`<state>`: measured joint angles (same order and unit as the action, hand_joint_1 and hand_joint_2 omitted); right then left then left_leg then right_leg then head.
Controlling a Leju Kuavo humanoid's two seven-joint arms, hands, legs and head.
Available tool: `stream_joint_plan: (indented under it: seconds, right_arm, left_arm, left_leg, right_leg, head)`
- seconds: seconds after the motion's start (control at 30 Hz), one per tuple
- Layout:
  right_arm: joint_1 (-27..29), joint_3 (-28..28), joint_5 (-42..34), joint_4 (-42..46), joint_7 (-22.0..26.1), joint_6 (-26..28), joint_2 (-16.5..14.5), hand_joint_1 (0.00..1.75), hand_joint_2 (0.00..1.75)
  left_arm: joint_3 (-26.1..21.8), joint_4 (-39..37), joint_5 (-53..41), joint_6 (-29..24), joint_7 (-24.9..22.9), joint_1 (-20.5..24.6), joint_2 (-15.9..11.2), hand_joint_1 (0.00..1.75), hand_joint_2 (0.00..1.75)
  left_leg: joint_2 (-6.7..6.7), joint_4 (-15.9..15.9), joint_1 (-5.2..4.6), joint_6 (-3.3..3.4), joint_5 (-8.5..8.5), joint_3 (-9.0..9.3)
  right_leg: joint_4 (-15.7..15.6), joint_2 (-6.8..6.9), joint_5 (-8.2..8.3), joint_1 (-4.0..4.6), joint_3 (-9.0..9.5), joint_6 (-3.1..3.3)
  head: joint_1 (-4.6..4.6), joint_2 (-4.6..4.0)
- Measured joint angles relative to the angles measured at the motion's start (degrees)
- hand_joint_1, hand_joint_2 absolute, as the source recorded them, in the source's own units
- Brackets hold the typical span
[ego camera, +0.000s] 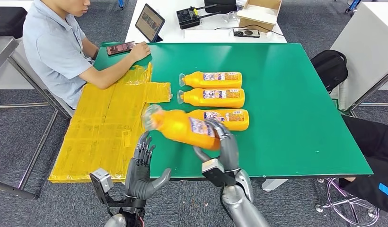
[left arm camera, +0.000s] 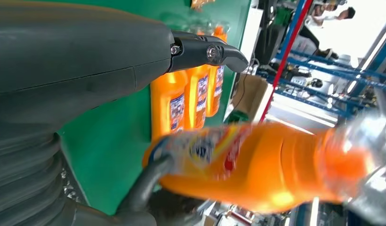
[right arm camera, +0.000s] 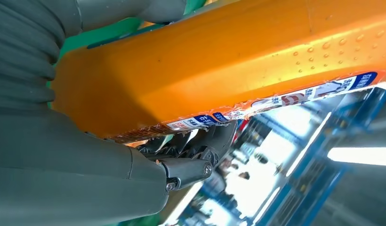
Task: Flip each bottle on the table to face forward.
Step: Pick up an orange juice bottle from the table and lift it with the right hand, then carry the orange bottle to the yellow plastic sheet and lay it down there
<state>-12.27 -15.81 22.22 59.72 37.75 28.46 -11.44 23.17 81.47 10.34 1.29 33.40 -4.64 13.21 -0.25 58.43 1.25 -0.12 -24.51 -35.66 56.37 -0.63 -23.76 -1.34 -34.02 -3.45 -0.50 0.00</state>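
Note:
Three orange bottles lie side by side on the green table, labels up, caps to the left: the far one, the middle one and the near one. A fourth orange bottle is lifted above the table's front, blurred, its clear cap end pointing left. My right hand grips its base end from below. In the right wrist view the held bottle lies across my palm. My left hand hovers open just left of it, fingers spread, holding nothing; the left wrist view shows the bottle beyond my thumb.
A person sits at the table's far left corner, one hand on a phone. Flattened yellow wrapping covers the table's left side. A tablet, cables and a cardboard box sit on the white desk behind. A black bag stands at the right.

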Motion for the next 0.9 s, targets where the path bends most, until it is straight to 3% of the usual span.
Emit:
stream_joint_plan:
  seconds: [0.3,0.63,0.67,0.77,0.8,0.9]
  right_arm:
    - [-1.8,-7.0,3.8,-4.7,0.0,-0.5,-2.5,1.75,1.75]
    - [-2.0,-13.4,1.0,-7.8,0.2,-2.8,-6.1,1.75,1.75]
    - [-2.0,-14.1,0.3,-8.1,0.2,-3.4,-6.4,1.75,1.75]
    - [-2.1,-16.0,-2.3,-9.1,0.2,-5.4,-6.7,1.75,1.75]
    - [-2.2,-16.6,-3.1,-9.4,0.2,-6.0,-6.7,1.75,1.75]
    - [-2.5,-18.1,-4.8,-10.1,0.1,-7.2,-6.7,1.75,1.75]
  left_arm:
    - [0.5,-0.7,0.7,-0.1,-2.6,1.2,-0.1,0.0,1.75]
    - [-0.5,-0.7,1.4,-3.7,-2.6,2.1,0.0,0.01,1.75]
    - [-0.8,-0.3,1.8,-4.7,-1.9,2.1,0.1,0.18,1.75]
    - [-1.6,1.3,4.4,-6.4,-0.4,1.8,0.5,1.32,1.75]
    - [-1.8,1.9,5.5,-6.6,0.0,1.5,0.6,1.59,1.75]
    - [-2.3,3.3,7.7,-7.2,1.2,0.5,0.8,1.75,1.75]
  left_leg:
    - [-0.01,0.0,0.0,0.0,0.0,-0.03]
    - [0.0,0.0,0.01,-0.01,0.0,-0.03]
    - [0.0,0.0,0.01,-0.01,0.0,-0.04]
    - [-0.01,0.0,0.01,0.0,0.0,-0.05]
    - [0.0,0.0,0.01,0.0,0.0,-0.06]
    - [0.01,0.0,0.0,0.0,0.0,-0.06]
  right_leg:
    - [0.0,0.0,0.0,0.0,-0.02,0.0]
    - [0.0,0.0,-0.01,0.0,-0.07,0.0]
    - [0.0,0.0,-0.01,0.0,-0.07,0.0]
    - [0.0,0.0,-0.01,0.0,-0.07,0.0]
    - [0.0,0.0,-0.01,0.0,-0.08,0.0]
    - [0.0,-0.01,-0.01,-0.01,-0.11,0.0]
  head:
    - [-0.02,0.0]
    - [-0.01,0.0]
    - [-0.01,0.0]
    - [-0.03,0.0]
    - [-0.04,0.0]
    - [-0.04,0.0]
